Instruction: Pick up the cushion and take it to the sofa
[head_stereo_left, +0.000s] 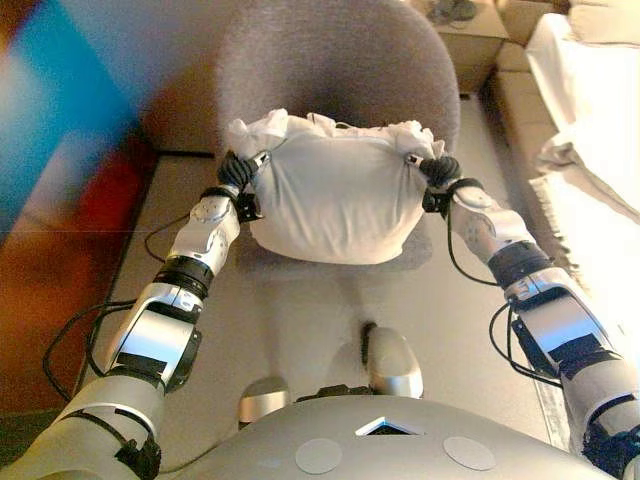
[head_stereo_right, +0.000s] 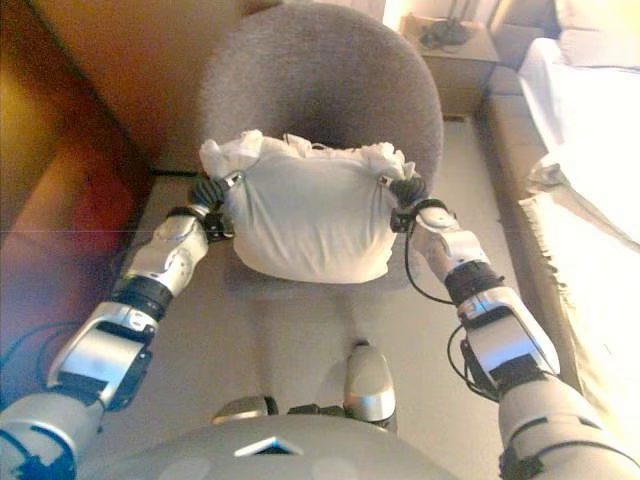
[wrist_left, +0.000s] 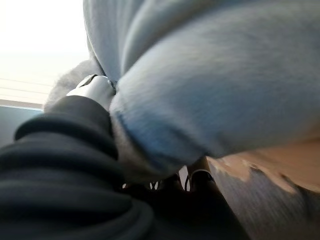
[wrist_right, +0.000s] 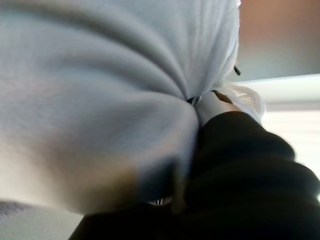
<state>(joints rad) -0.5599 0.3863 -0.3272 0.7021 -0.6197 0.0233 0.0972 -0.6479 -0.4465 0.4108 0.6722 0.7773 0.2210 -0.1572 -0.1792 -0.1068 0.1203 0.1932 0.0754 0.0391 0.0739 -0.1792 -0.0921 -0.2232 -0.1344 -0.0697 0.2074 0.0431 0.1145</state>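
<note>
Both hands, left hand (head_stereo_left: 236, 170) and right hand (head_stereo_left: 440, 170), are pinching the cushion (head_stereo_left: 335, 195) at its 2 upper corners, where soft, light fabric is bunching readily.

We see the cushion (head_stereo_left: 335, 195), white and plump with a wrinkled cover, bunched at its two upper corners. It hangs upright off the floor, just in front of a round grey seat.

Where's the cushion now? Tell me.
The white cushion sits mid-view in the head views, gripped between the left hand and right hand, in front of the grey round chair.
</note>
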